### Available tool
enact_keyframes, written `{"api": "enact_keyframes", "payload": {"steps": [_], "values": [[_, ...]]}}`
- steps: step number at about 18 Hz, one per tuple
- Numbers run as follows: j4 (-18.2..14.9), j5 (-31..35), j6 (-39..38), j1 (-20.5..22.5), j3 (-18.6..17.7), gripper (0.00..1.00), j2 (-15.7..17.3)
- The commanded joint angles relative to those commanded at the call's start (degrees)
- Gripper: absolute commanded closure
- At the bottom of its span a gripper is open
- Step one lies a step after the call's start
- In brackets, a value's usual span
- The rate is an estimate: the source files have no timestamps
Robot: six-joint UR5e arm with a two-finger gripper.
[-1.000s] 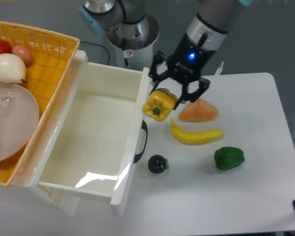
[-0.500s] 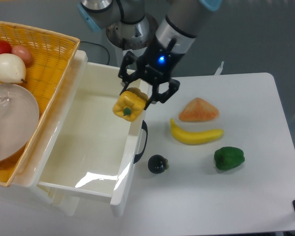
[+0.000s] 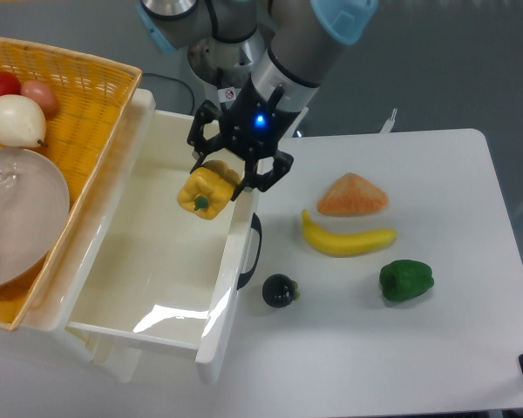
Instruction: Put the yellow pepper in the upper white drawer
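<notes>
The yellow pepper (image 3: 204, 192) is a small lumpy yellow fruit with a green stem. My gripper (image 3: 222, 178) is shut on it and holds it in the air over the right side of the upper white drawer (image 3: 148, 252), just inside its front wall. The drawer is pulled open, a glossy white box with tall walls and a dark handle (image 3: 254, 248) on its front. Its inside shows nothing lying in it.
A yellow wicker basket (image 3: 87, 96) at the left holds a pale plate (image 3: 17, 213) and several fruits. On the table right of the drawer lie a banana (image 3: 347, 239), an orange wedge (image 3: 352, 195), a green pepper (image 3: 406, 279) and a small dark fruit (image 3: 279, 291).
My gripper has carried the yellow pepper leftward, from beside the drawer's front wall outside to over the drawer's inside.
</notes>
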Motion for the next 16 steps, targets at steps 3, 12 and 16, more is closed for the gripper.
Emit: {"api": "enact_keyframes", "payload": {"steps": [3, 12, 16], "values": [[0.2, 0.0, 0.5, 0.0, -0.5, 0.65, 0.1], [1.1, -0.4, 0.4, 0.0, -0.5, 0.05, 0.2], [1.1, -0.4, 0.7, 0.3, -0.4, 0.00, 0.2]]}}
